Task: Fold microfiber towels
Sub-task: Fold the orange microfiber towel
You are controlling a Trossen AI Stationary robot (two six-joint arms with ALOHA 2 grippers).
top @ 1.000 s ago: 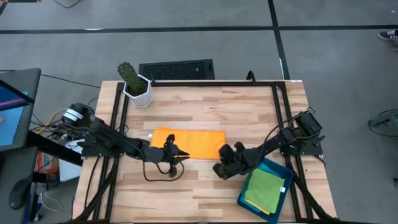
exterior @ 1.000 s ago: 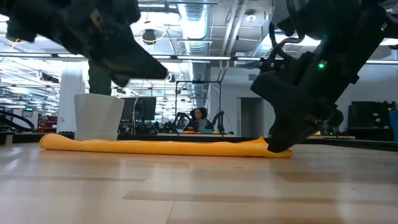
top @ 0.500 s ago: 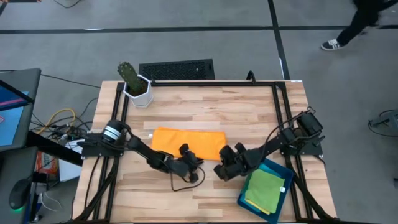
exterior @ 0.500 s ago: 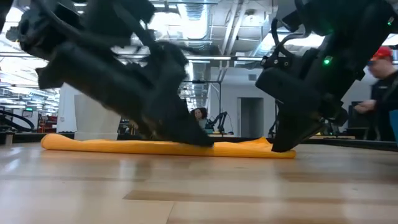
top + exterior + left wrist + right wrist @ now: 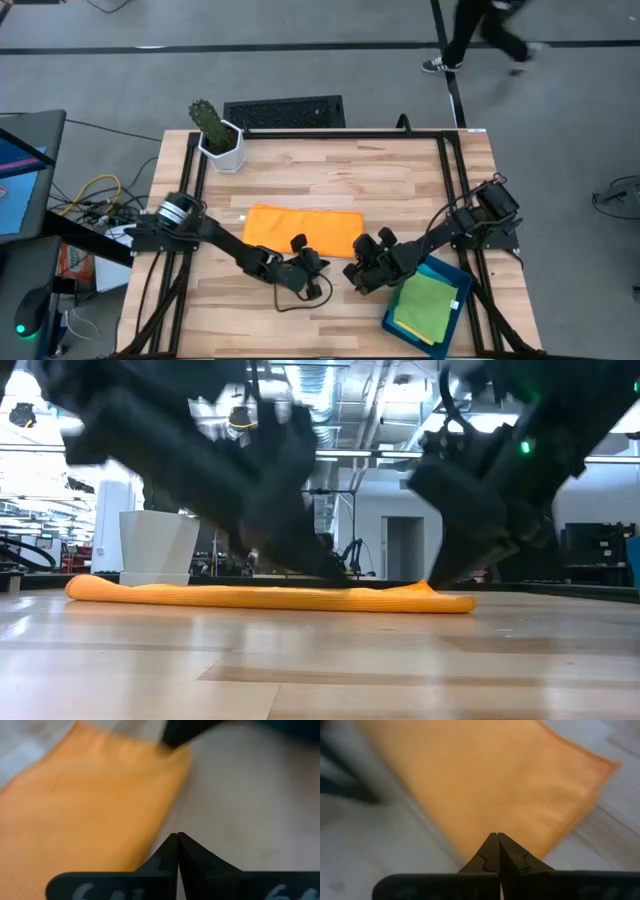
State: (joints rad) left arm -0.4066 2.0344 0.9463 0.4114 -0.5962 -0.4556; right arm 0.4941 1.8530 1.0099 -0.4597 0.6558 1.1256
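Two dark pincers are seen low over the pale wooden surface (image 5: 330,185), both beside the near long edge of the folded orange microfiber towel (image 5: 302,229). The towel is laid flat near the middle of the surface, its long sides running left to right. The left pincer (image 5: 312,262) is placed just in front of the towel's near edge, towards its right half; its fingers are pressed together and nothing is held, as is shown in the left wrist view, where the clenched tips (image 5: 177,841) are seen just off the edge of the orange cloth (image 5: 90,805). The right pincer (image 5: 362,262) is found by the towel's near right corner, likewise clenched on nothing; in its wrist view the closed tips (image 5: 496,841) lie over the cloth's border (image 5: 485,785). A green microfiber towel (image 5: 428,301), with a yellow one partly showing under it, is kept in the dark teal rectangular tray (image 5: 453,275) at the near right corner. A potted cactus in a white pot (image 5: 218,136) is set at the far left corner
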